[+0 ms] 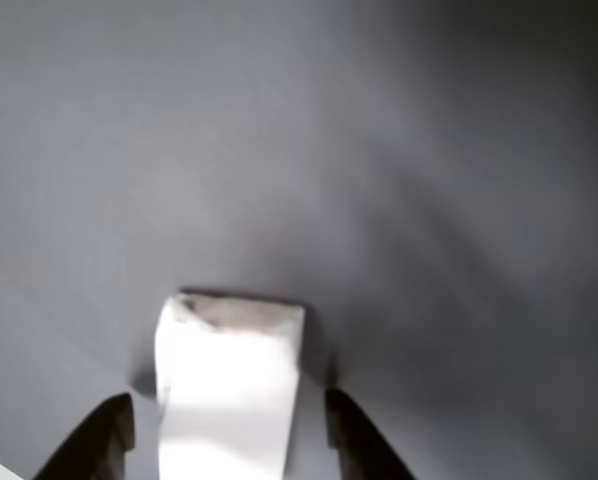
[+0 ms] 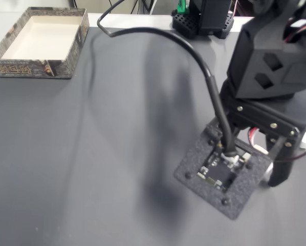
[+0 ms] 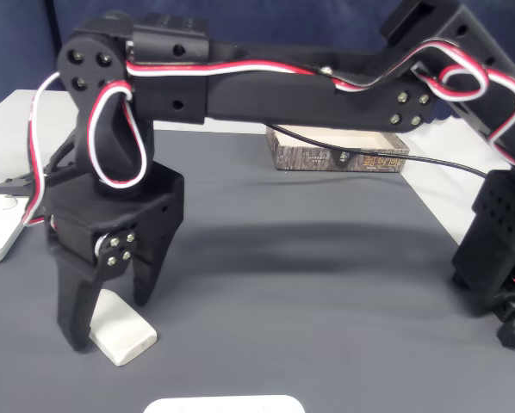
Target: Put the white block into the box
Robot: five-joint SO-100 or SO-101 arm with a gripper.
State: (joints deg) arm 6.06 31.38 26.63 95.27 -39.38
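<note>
The claw (image 3: 107,323) stands low over the grey mat (image 3: 309,275) with its jaws apart, one finger on each side of the white block (image 3: 124,334), and nothing in it yet. In the other view the two dark finger tips flank the white block (image 1: 229,390) with a thin strip of mat showing on either side, so the jaws look spread and not pressing on it; the far end of the block, the one with a faint grey scuff, points away from the claw. In a fixed view the block lies flat on the mat directly under the claw, one finger planted just beside its near corner and the other behind it (whether either finger actually touches the block is hard to tell). The box (image 2: 40,43) sits well away from the claw, at the far corner of the mat in a fixed view, and its cream inside holds nothing; in another fixed view the box (image 3: 335,153) shows behind the arm's long upper link. As for progress, my reading is that only the approach is done: the block is bracketed but not gripped, and closing, lifting, carrying across the mat and releasing over the box all remain.
</note>
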